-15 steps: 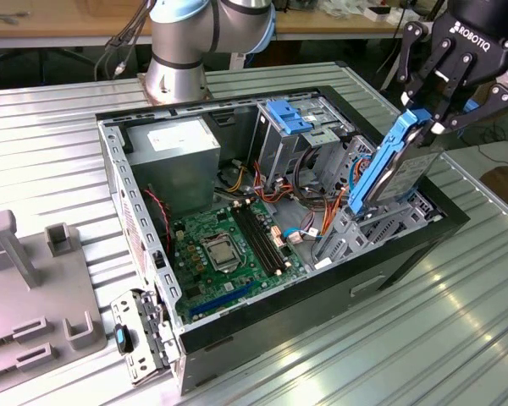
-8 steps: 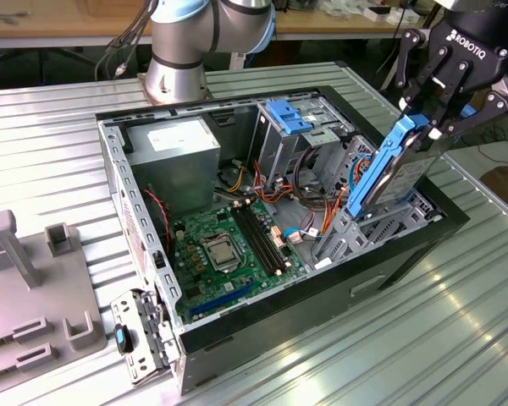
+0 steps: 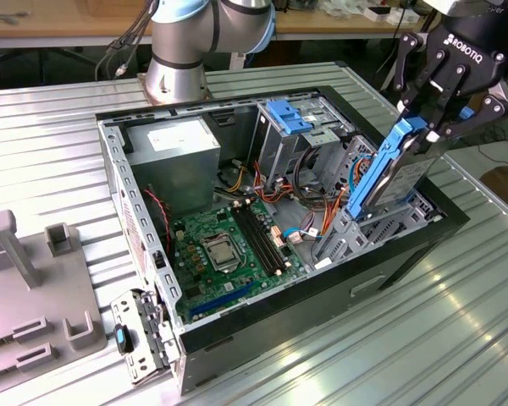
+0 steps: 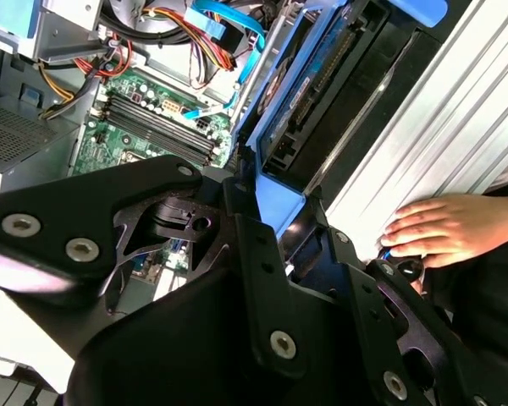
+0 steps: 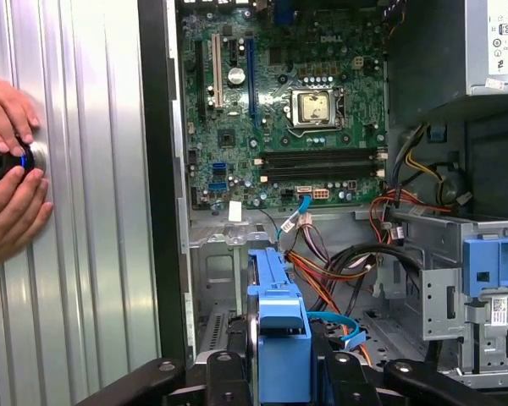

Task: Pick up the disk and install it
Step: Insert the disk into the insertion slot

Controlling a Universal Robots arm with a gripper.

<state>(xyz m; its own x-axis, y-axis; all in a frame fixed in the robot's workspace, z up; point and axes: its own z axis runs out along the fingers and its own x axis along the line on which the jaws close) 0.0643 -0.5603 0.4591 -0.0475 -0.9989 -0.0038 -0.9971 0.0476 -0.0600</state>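
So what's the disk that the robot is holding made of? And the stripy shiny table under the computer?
The disk, pinched in the gripper, has a frame that looks like plastic: bright blue, evenly coloured, with a soft sheen. Its flat middle looks like dull grey metal. The table looks like bare metal, maybe aluminium: it is silvery and ribbed, and reflects the lights in bright streaks.

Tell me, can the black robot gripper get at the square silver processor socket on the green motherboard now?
Probably not to grasp it: the gripper is shut on the blue-framed grey disk. The way to the socket looks free, as the black computer case lies open.
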